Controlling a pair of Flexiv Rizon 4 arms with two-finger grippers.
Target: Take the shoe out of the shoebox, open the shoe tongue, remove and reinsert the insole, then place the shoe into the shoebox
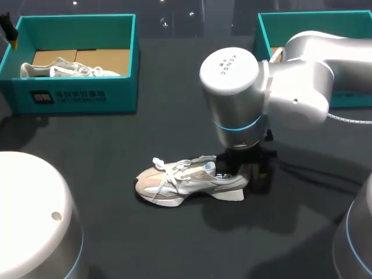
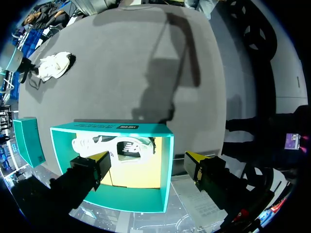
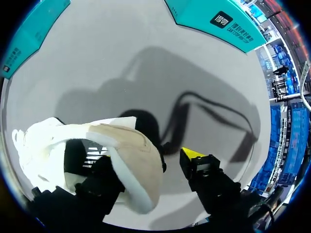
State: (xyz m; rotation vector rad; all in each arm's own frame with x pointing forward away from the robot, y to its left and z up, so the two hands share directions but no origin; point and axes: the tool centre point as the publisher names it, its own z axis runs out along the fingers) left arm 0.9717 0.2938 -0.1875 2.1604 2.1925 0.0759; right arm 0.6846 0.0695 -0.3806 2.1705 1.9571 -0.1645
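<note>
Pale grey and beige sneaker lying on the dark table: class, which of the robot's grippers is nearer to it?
Right. The right gripper is open at the sneaker's heel. The left gripper hangs open over the teal cardboard shoebox, well away from that sneaker.

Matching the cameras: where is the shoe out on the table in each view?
Head view: the shoe stands on the table, centre, heel at the right gripper.
Left wrist view: the shoe is small and far off, across the table beyond the shoebox.
Right wrist view: the shoe's heel, close up, beside one finger.
Shared landmark: the teal shoebox with a second shoe, in head and left wrist views.
</note>
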